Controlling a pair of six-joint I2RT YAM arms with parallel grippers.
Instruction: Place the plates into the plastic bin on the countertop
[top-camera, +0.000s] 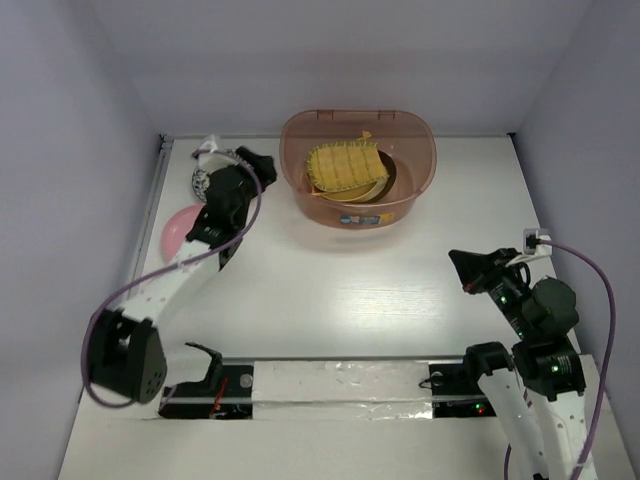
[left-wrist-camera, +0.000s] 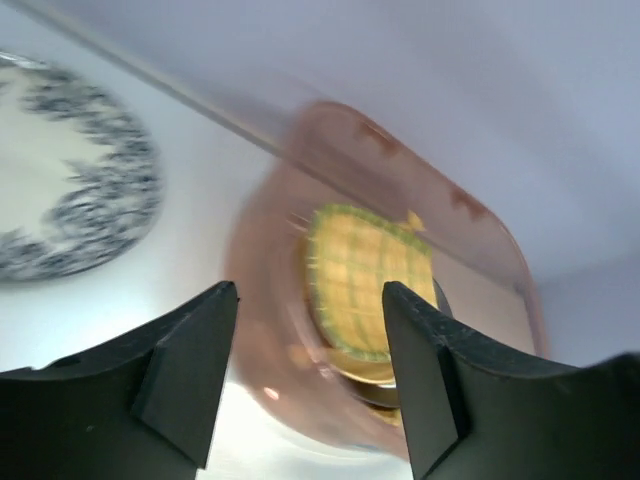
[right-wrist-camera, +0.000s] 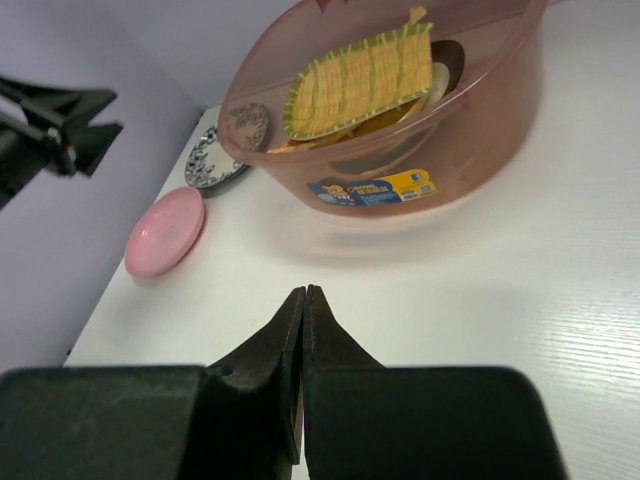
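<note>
Left gripper (left-wrist-camera: 310, 300) released, far left; right gripper (right-wrist-camera: 303, 295) clenched, near right; white wood-grain countertop (top-camera: 330, 300), pale lilac walls (top-camera: 60, 150).

One sticker (right-wrist-camera: 372, 188) sits low on the side of the plastic bin (right-wrist-camera: 490, 120), near the middle of the right wrist view. It is blue and yellow, with a small cartoon picture at its left end. Its words are too small and fuzzy to read. No other words or numbers can be read.
</note>
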